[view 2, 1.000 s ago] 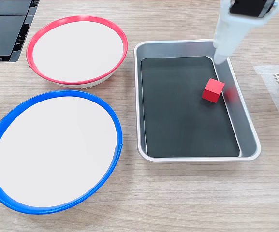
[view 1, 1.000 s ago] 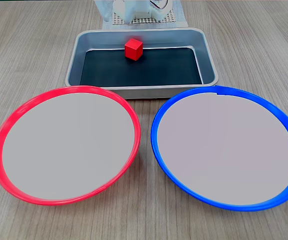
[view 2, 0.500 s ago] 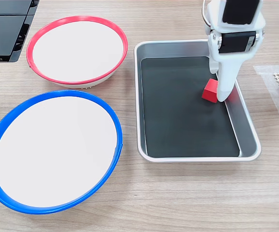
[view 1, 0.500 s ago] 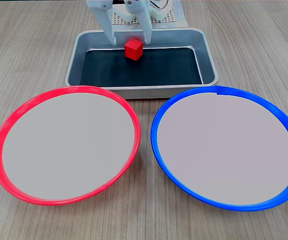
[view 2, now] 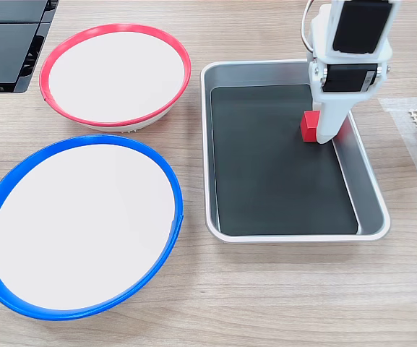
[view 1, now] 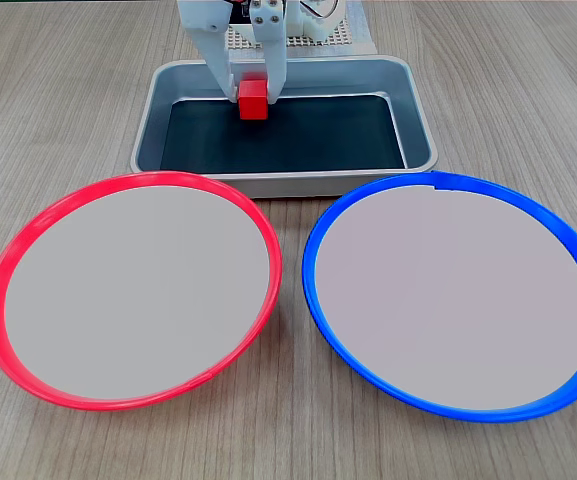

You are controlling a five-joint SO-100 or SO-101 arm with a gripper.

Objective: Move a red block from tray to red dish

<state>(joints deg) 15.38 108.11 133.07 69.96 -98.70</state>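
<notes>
The white end effector [view 1: 251,98] reaches down into the tray [view 1: 420,130], its two fingers [view 1: 219,72] pressed against opposite sides of the red block [view 1: 253,102], pinching it. In a fixed view the block sits between the fingertips near the tray's far wall, one flat face turned square toward the camera and its edges roughly in line with the tray walls; being a cube, it has no long axis to speak of. In another fixed view the end effector [view 2: 316,130] comes straight down from above, and the red block [view 2: 308,126] shows at its left side, partly covered by the near finger [view 2: 330,116], close to the right-hand wall of the tray [view 2: 295,235]. Whether the block rests on the dark base or is just clear of it cannot be told. The red dish [view 1: 128,193] lies on the wooden surface [view 1: 58,90] well apart from the end effector, in front of the tray and to its left in a fixed view, and the blue dish [view 1: 448,187] lies beside it on the right, each with a pale centre.
</notes>
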